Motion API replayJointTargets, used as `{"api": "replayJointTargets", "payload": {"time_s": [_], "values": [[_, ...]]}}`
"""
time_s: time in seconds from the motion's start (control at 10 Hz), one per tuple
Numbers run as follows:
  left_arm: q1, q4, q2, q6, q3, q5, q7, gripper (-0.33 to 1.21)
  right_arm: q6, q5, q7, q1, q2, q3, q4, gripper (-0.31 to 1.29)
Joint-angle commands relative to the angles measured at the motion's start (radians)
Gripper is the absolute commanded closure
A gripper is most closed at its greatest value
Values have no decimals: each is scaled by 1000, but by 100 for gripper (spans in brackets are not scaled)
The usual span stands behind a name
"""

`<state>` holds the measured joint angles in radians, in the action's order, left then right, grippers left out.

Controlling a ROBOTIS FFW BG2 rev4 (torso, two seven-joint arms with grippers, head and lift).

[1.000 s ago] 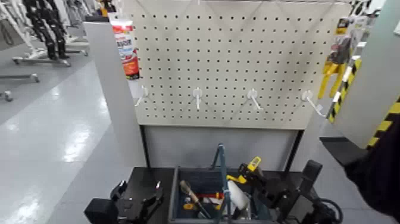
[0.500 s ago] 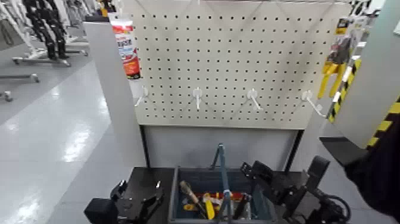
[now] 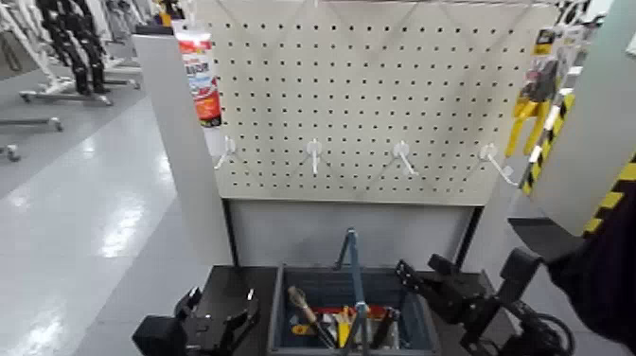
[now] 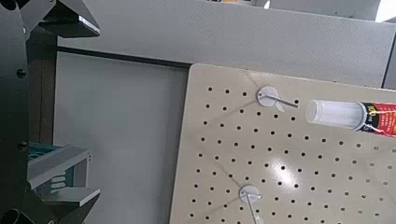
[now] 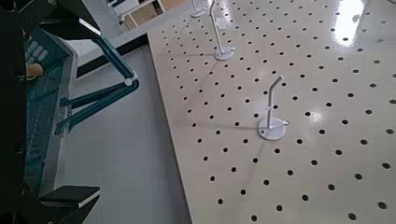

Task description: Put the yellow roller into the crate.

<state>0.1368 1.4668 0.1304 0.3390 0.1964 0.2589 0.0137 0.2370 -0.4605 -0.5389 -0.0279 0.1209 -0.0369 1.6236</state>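
The dark grey crate [image 3: 284,317] with its tall blue-grey centre handle [image 3: 352,270] stands at the bottom middle of the head view. A yellow piece [image 3: 343,326] lies inside it beside the handle; I take it for the yellow roller, and its white sleeve is not clear. A wooden-handled brush [image 3: 301,305] lies in the crate too. My right gripper [image 3: 423,275] is open and empty, just right of the crate. Its fingers [image 5: 70,196] frame the crate [image 5: 42,103] in the right wrist view. My left gripper [image 3: 222,308] hovers open above the black table, left of the crate.
A white pegboard [image 3: 379,95] with several white hooks stands behind the crate. A red and white tube [image 3: 199,76] hangs at its left and yellow pliers [image 3: 528,106] at its right. A yellow-black striped post [image 3: 606,194] and a dark shape [image 3: 606,275] stand at the right.
My right gripper held the roller over the crate, let it go into the crate, then drew back to the right, open and empty. The left arm has not moved.
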Motion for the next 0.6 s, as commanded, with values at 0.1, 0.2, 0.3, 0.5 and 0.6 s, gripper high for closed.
{"api": "replayJointTargets", "payload": {"time_s": [0.1, 0.2, 0.3, 0.5, 0.6], "values": [[3, 3, 0, 2, -3, 0, 0, 11, -107, 94, 102, -83, -21, -6, 88, 12], [4, 3, 0, 2, -3, 0, 0, 11, -148, 132, 172, -116, -23, 3, 125, 12], [4, 3, 0, 2, -3, 0, 0, 11, -191, 178, 238, -152, -32, 9, 156, 12], [7, 6, 0, 2, -5, 0, 0, 11, -245, 256, 355, -216, -47, 26, 203, 12], [7, 7, -2, 2, -5, 0, 0, 11, -265, 286, 396, -245, -58, 26, 220, 12]]}}
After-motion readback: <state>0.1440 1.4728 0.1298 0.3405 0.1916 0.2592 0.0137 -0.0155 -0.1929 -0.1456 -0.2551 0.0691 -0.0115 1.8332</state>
